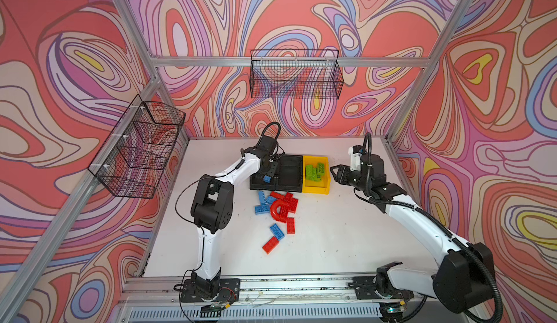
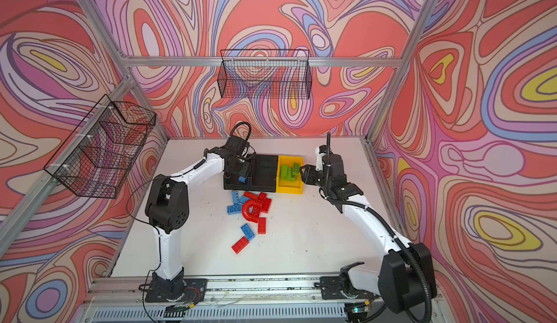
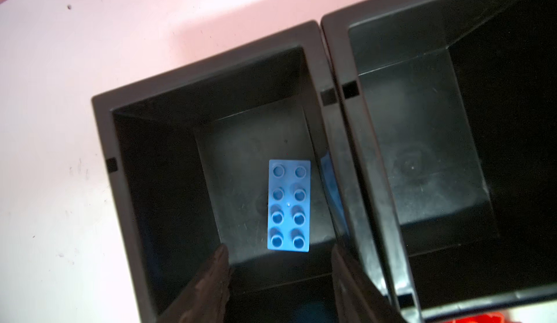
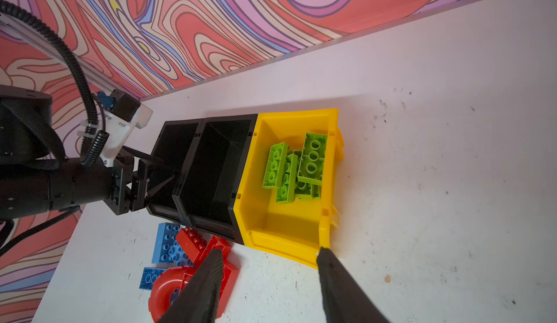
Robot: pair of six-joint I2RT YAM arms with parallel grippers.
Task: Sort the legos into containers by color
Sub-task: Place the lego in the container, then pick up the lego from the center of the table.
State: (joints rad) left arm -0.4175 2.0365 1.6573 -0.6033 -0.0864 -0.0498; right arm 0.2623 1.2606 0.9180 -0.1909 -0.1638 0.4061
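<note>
My left gripper (image 3: 279, 247) hangs open over the left black container (image 3: 102, 143). A blue lego (image 3: 288, 205) lies studs up on that container's floor, clear of both fingers; it shows in both top views (image 1: 267, 179) (image 2: 242, 179). The middle black container (image 1: 289, 171) holds nothing. Several green legos (image 1: 315, 172) fill the yellow container (image 1: 316, 187). Blue and red legos, with a red arch (image 1: 275, 211), lie loose in front of the containers. My right gripper (image 1: 336, 172) (image 4: 269, 249) stands open just right of the yellow container, nothing between its fingers.
A black wire basket (image 1: 297, 77) hangs on the back wall and another (image 1: 141, 149) on the left wall. A red brick (image 1: 270, 244) and a blue brick (image 1: 277, 231) lie nearest the front. Aluminium frame posts border the white table (image 1: 346, 240).
</note>
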